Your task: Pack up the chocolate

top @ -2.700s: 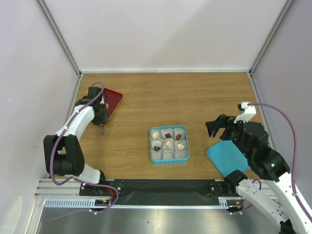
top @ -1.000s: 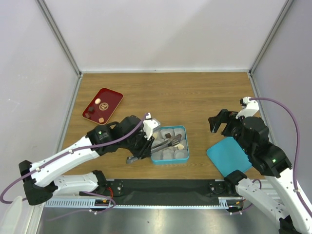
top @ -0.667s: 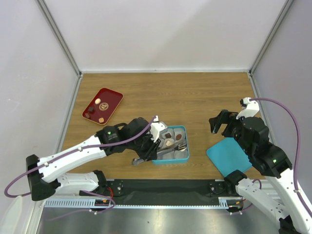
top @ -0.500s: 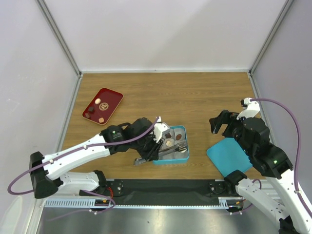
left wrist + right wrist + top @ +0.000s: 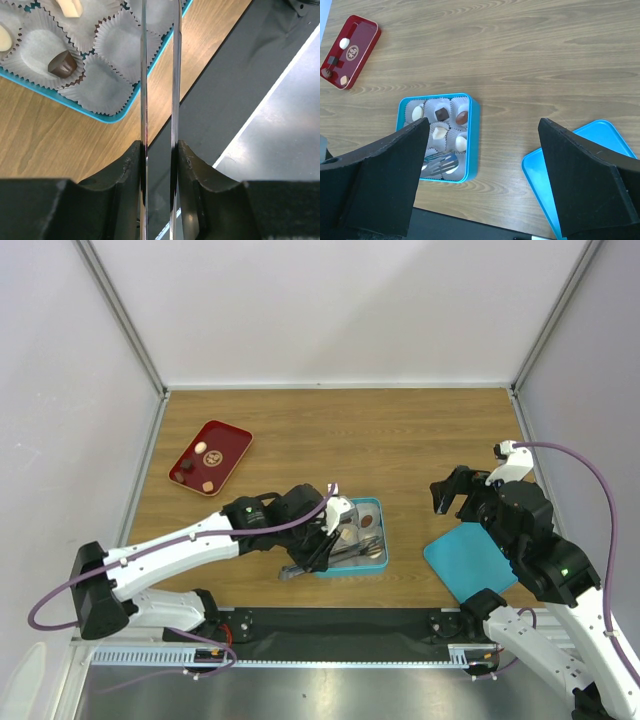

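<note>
clamping tongs (image 5: 144, 75) in left fingers (image 5: 125, 175) over teal box (image 5: 112, 118), right fingers (image 5: 590, 170) open; probably placing chocolate (image 5: 62, 64), then releasing gently.

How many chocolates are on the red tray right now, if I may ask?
4 on the red tray: a cream one at one end, a dark one mid-tray, a brown one and a tan one at the other end. None seems hidden.
</note>
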{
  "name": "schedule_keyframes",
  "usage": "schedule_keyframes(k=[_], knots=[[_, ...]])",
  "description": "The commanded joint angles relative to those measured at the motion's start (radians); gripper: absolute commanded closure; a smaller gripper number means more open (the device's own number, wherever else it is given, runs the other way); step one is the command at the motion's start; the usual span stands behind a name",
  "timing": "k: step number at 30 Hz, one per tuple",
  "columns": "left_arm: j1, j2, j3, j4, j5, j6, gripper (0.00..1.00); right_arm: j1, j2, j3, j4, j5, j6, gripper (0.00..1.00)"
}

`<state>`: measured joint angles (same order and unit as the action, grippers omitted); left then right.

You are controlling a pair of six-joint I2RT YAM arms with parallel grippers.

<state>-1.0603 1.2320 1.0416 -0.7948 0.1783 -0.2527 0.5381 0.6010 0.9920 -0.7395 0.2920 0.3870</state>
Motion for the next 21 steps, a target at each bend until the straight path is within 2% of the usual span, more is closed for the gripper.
schedule_keyframes(k=[1,16,21], knots=[[-0.009,0.011,-0.002,0.020,-0.014,0.013,0.64,-0.004,-0.004,0.045,0.022,0.019,-0.016,0.04],[-0.010,0.000,0.023,0.016,-0.005,0.012,0.56,-0.004,-0.006,0.050,0.017,0.022,-0.016,0.04],[-0.010,-0.002,0.046,-0.001,-0.042,0.006,0.54,-0.004,-0.018,0.053,0.011,0.022,-0.011,0.04]])
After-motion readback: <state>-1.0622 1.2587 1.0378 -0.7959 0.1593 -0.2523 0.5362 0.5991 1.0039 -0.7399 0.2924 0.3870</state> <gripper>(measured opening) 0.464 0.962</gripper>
